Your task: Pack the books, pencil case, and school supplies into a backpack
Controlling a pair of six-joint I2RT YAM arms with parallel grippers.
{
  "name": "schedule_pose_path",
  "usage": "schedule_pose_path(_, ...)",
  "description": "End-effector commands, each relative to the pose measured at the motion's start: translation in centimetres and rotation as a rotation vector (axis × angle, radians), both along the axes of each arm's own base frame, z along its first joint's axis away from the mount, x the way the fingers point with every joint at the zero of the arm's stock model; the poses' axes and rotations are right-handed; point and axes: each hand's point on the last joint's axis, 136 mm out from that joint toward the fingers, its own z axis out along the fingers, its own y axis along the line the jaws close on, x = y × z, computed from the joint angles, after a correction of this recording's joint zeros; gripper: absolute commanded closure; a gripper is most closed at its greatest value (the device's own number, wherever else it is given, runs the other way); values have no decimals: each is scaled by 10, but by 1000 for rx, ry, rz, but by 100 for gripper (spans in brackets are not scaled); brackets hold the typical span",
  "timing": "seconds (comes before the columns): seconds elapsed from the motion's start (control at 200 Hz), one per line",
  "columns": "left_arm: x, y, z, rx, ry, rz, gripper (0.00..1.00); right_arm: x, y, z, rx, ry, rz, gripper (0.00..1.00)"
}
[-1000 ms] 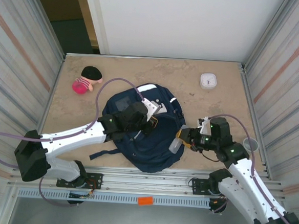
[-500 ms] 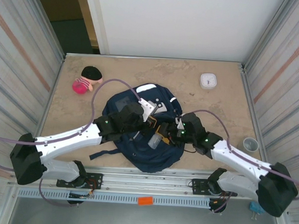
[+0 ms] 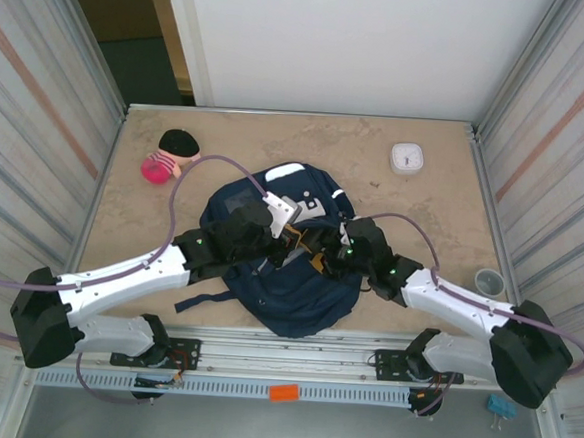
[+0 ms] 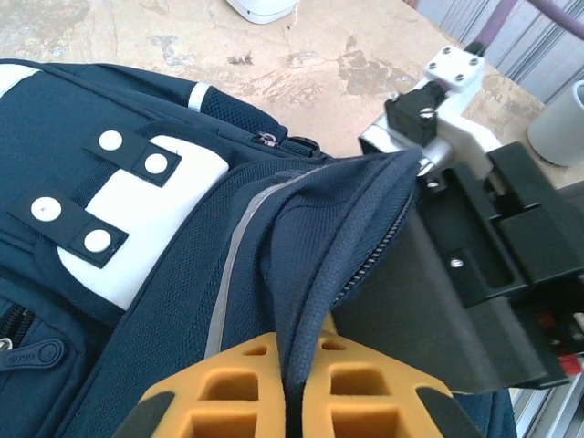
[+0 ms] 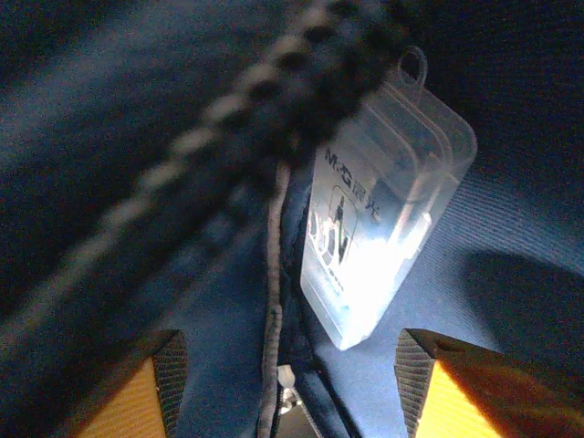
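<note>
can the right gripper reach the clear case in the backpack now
Probably yes: the right gripper is open, facing the clear case, and the left gripper holds the backpack open by its edge.

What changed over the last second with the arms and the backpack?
The right gripper swung left from beside the backpack into its opening and let go of the clear case, now lying inside. The left gripper still pinches the opening's edge; pink toy and white device unmoved.
</note>
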Motion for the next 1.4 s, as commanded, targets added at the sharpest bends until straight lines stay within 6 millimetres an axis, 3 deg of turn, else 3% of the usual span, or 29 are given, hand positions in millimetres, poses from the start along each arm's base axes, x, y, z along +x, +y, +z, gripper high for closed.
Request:
schedule_pose_path(0.0,8,2,35,-99,-78,37,100,-8,-25,1,-84,-31,-34,38)
schedule_pose_path(0.02,8,2,34,-95,-77,35,100,-11,-28,1,-96,-40,-28,38)
schedule_pose_path(0.175,7,20,27,-72,-56,63,61,-35,-57,12,-174,-124,19,39)
schedule_pose_path(0.366,3,64,-8,-12,-20,143,44,-42,-53,33,-39,-237,45,35)
schedule_pose_path(0.511,-4,100,-35,-43,53,234,41,-46,-40,23,-28,-174,99,34)
schedule_pose_path(0.656,-13,120,-59,-93,97,253,41,-50,-26,6,-29,-102,129,33)
schedule_pose_path(0.852,-33,119,-75,-87,-19,101,40,-42,-15,4,-30,-123,134,43)
schedule_pose_path(0.977,-33,127,-82,-44,-127,78,41,-35,-12,6,-54,-145,132,59)
schedule_pose_path(1.122,-43,120,-87,-39,-237,-30,41,-27,-17,14,-87,-178,114,76)
schedule_pose_path(1.393,-42,115,-102,14,-339,-99,43,-23,-33,17,-138,-175,91,81)
